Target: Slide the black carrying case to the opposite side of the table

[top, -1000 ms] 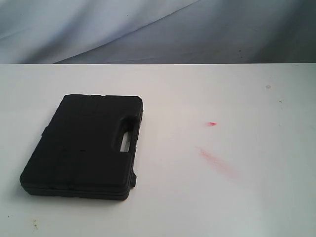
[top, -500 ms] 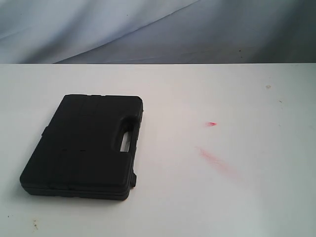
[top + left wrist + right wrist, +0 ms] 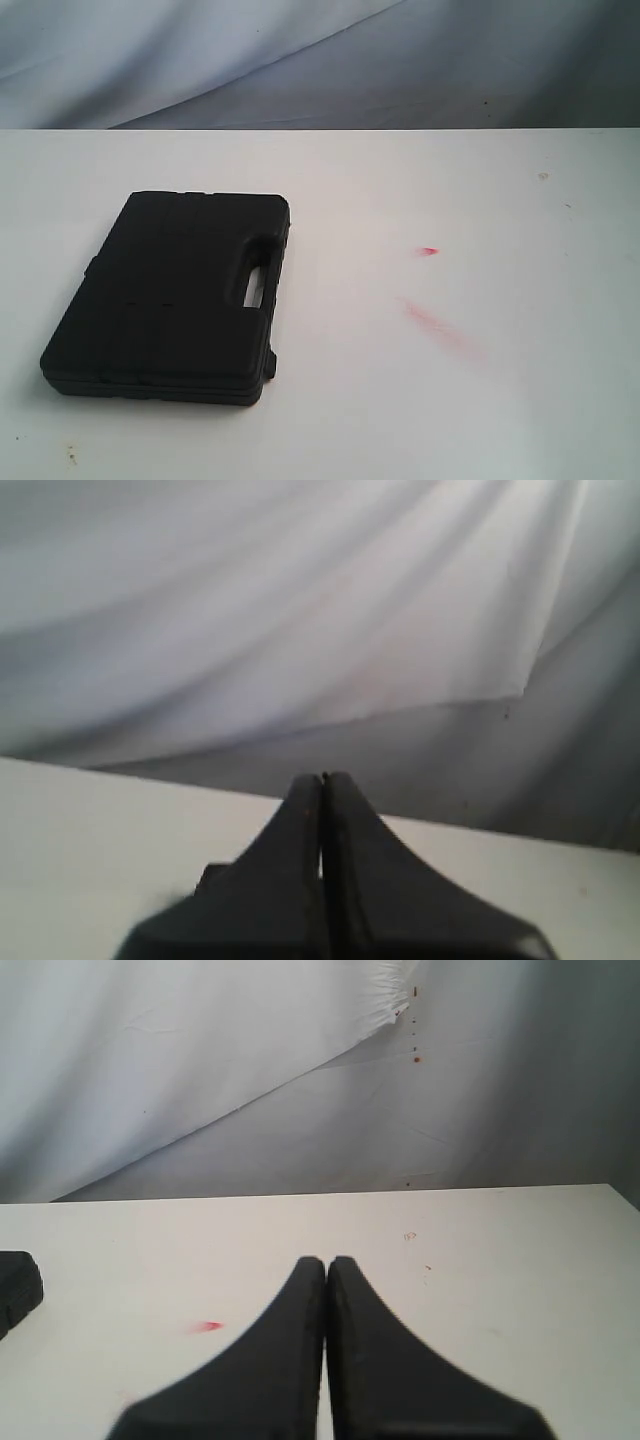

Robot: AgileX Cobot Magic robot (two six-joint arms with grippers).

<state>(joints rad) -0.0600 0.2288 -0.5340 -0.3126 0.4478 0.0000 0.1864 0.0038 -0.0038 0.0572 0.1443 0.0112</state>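
Exterior view: the black carrying case (image 3: 170, 295) lies flat on the left half of the table (image 3: 450, 420), handle edge facing right toward open tabletop marked by red smears (image 3: 440, 328), while left gripper (image 3: 322, 778) and right gripper (image 3: 326, 1260), apart from it, have fingers pressed together.

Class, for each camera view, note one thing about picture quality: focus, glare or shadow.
Exterior view: bright table washes out, black carrying case loses detail in darkness. Left wrist view: soft throughout, left claw blurred up close. Right wrist view: sharper cloth backdrop, right claw edges soft.
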